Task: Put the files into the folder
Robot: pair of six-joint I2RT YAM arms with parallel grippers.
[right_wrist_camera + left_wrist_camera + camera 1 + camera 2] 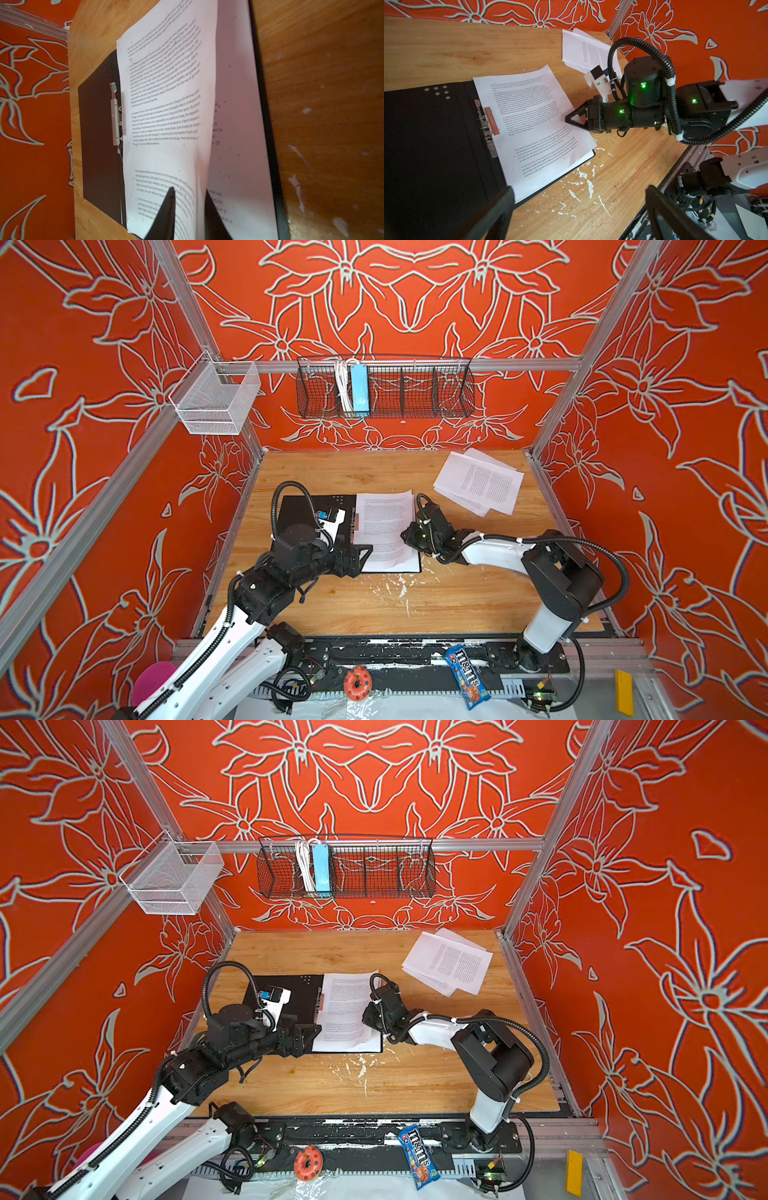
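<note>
At the middle of the table [415, 605], in both top views, the folder [295, 514] lies open, black inside up, with printed files [384, 522] on its 3 o'clock half. More loose sheets [478, 483] sit well apart toward 1 o'clock. The right pincer [407, 536] meets the top page's 3 o'clock edge. The left pincer [361, 556] hangs at the folder's 6 o'clock edge.

From the left wrist view, that pincer's fingers [496, 212] stand wide apart and hold nothing. A clip [488, 122] sits by the spine, beside the page.

From the right wrist view, the right pincer [189, 190] straddles the raised page edge with a clear gap, so I judge it is letting go. I'd spread it fully and back out flat toward 3 o'clock so the page isn't dragged. Then I'd square the skewed 12 o'clock corner before fetching the pile.
</note>
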